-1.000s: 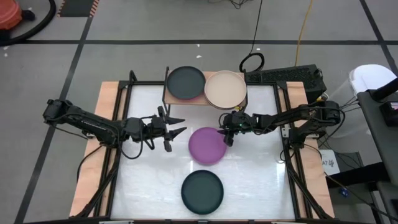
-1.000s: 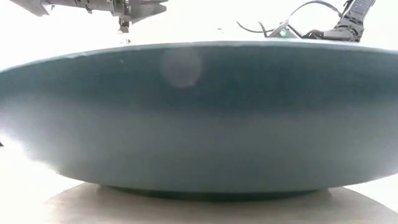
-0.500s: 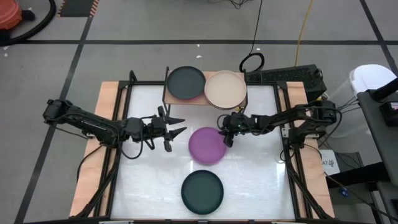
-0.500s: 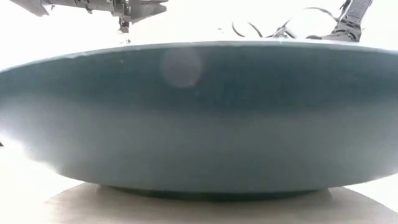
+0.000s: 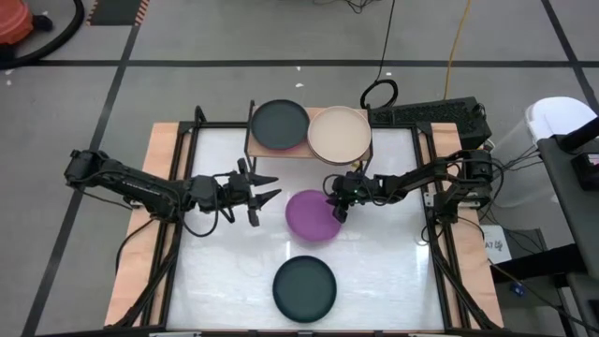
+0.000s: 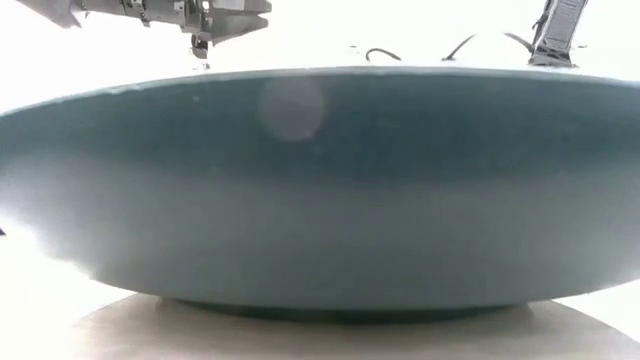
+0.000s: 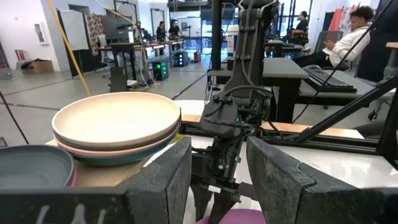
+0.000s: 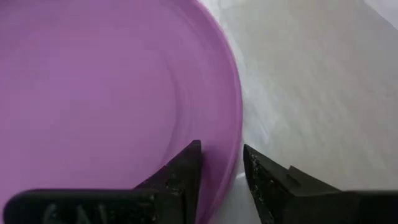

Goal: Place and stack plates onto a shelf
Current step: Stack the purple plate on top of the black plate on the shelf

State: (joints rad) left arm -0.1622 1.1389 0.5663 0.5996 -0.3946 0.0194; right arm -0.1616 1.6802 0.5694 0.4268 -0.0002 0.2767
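At the middle of the high view, the right end effector (image 5: 339, 210) is closing on the right-hand rim of the purple plate (image 5: 313, 216), one finger inside the rim and the other outside it, as the right wrist view shows up close (image 8: 221, 163) with the plate (image 8: 112, 93) filling most of that picture. The plate sits on the white counter (image 5: 393, 271), just below the shelf (image 5: 251, 150) in the frame. Up there, at the upper centre, a dark teal plate (image 5: 279, 124) lies on the shelf's left half and a beige plate (image 5: 339, 134) tops a stack on its right half; the left wrist view shows that stack (image 7: 117, 127) with other plates under the beige one. The left end effector (image 5: 265, 189) hangs to the left of the purple plate, apart from it, its fingers spread wide and holding nothing. Another dark teal plate (image 5: 304, 289) rests at the lower centre of the counter, filling the low view (image 6: 320, 190). A person (image 7: 348, 40) sits at a desk in the room behind.
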